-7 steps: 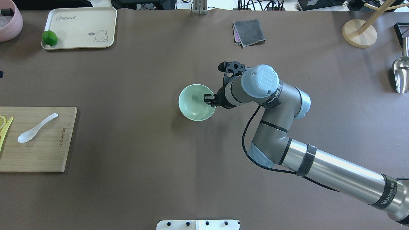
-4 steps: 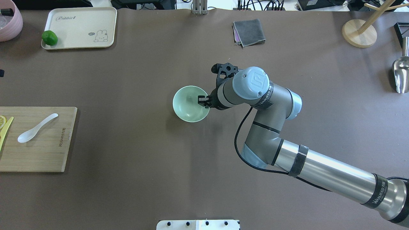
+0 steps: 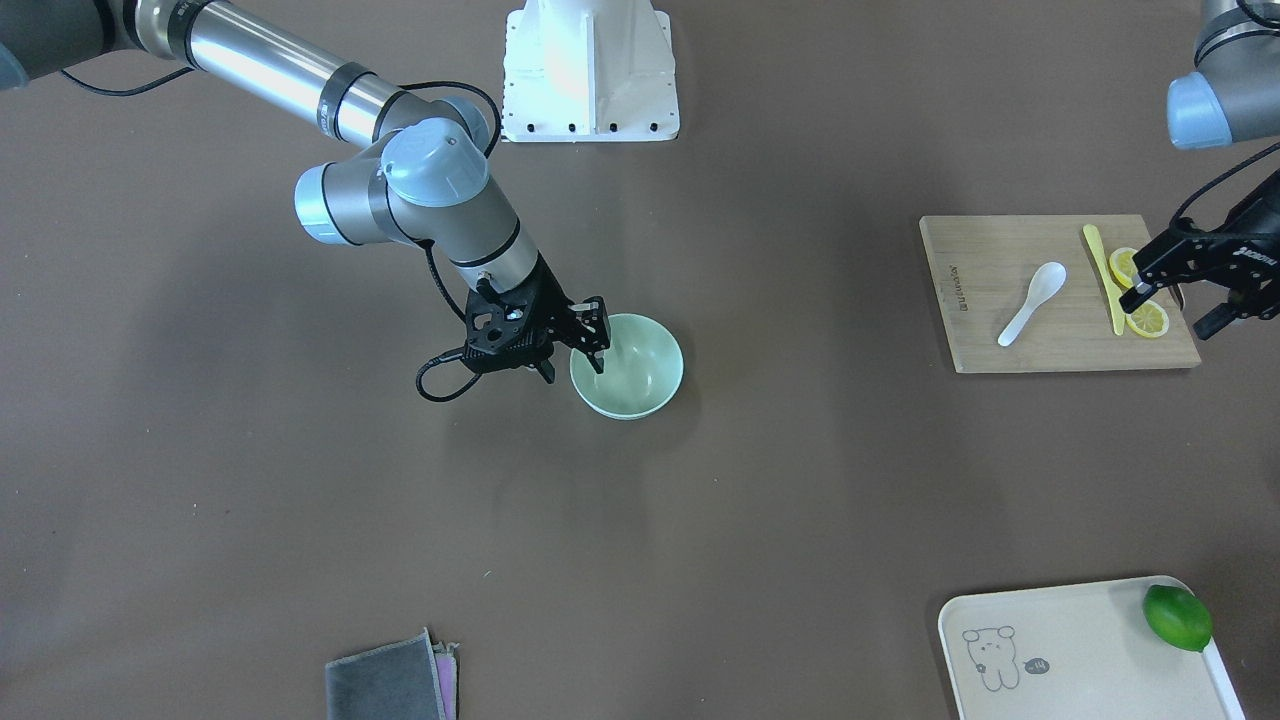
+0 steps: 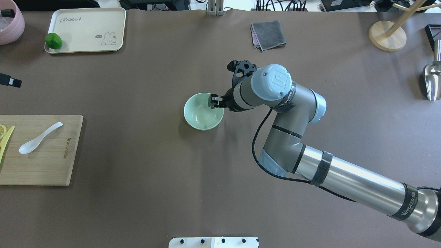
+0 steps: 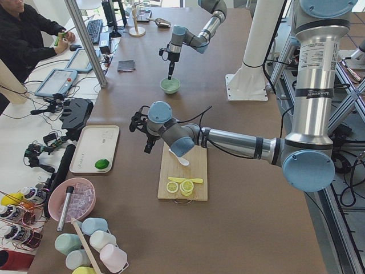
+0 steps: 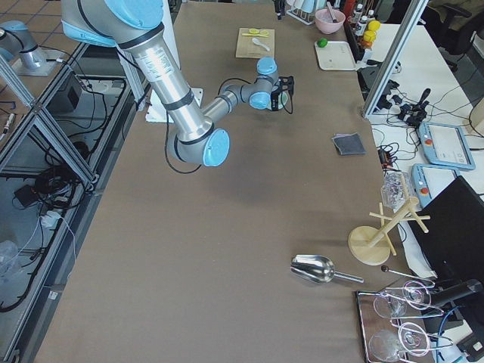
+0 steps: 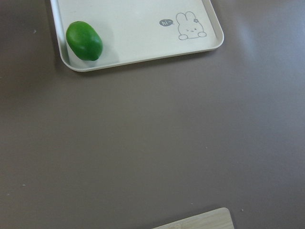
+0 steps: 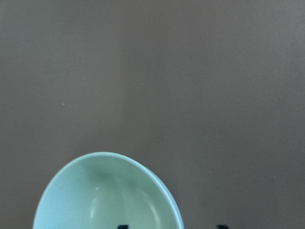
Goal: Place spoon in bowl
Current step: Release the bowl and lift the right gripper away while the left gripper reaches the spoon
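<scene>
The white spoon (image 4: 38,138) lies on the wooden board (image 4: 51,165) at the table's left; it also shows in the front view (image 3: 1032,303). The mint-green bowl (image 4: 203,111) stands empty near the table's middle. My right gripper (image 4: 216,102) is open and straddles the bowl's right rim, with one finger inside and one outside (image 3: 575,358). The right wrist view shows the bowl (image 8: 109,195) with both fingertips wide apart on either side of the rim. My left gripper (image 3: 1168,312) is open and empty, hovering by the board's outer end, away from the spoon.
A yellow knife (image 3: 1100,275) and lemon slices (image 3: 1148,318) lie on the board beside the spoon. A cream tray (image 4: 86,20) with a lime (image 4: 53,40) is at the far left. A grey cloth (image 4: 268,34), a wooden stand (image 4: 387,36) and a metal scoop (image 4: 432,79) are at the back and right.
The bowl has slid to the left together with my right gripper. The tip of my left gripper has come into the overhead view at its left edge.
</scene>
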Motion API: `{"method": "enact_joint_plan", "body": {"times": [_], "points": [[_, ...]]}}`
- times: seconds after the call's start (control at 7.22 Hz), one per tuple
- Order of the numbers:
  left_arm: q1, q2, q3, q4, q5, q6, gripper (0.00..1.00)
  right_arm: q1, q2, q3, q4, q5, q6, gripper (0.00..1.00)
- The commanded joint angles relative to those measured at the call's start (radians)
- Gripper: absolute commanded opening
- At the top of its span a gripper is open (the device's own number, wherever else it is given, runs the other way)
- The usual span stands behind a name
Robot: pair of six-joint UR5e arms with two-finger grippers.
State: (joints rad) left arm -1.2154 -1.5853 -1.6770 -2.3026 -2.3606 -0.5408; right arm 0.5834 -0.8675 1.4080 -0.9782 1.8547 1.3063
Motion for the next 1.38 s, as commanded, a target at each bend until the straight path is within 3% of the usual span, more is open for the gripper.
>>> {"method": "enact_joint_plan", "body": {"times": [0.0, 0.14, 0.42, 0.69, 0.97, 1.25], "points": [[0.150, 0.007, -0.009, -0.081, 0.107, 0.005, 0.97, 0.070, -0.011, 0.014, -0.008, 0.079, -0.027, 1.00], [0.175, 0.016, -0.006, -0.102, 0.145, 0.018, 0.97, 0.123, -0.046, 0.028, -0.004, 0.180, -0.074, 1.00], [0.181, 0.040, 0.009, -0.106, 0.150, 0.140, 0.96, 0.165, -0.132, 0.087, 0.000, 0.225, -0.133, 1.00], [0.198, 0.077, 0.048, -0.153, 0.182, 0.220, 0.96, 0.206, -0.198, 0.121, 0.003, 0.242, -0.199, 1.00], [0.241, 0.076, 0.184, -0.317, 0.182, 0.213, 0.96, 0.230, -0.219, 0.126, 0.004, 0.268, -0.228, 1.00], [0.254, 0.074, 0.217, -0.369, 0.182, 0.203, 0.96, 0.239, -0.232, 0.131, 0.004, 0.267, -0.228, 1.00]]}}
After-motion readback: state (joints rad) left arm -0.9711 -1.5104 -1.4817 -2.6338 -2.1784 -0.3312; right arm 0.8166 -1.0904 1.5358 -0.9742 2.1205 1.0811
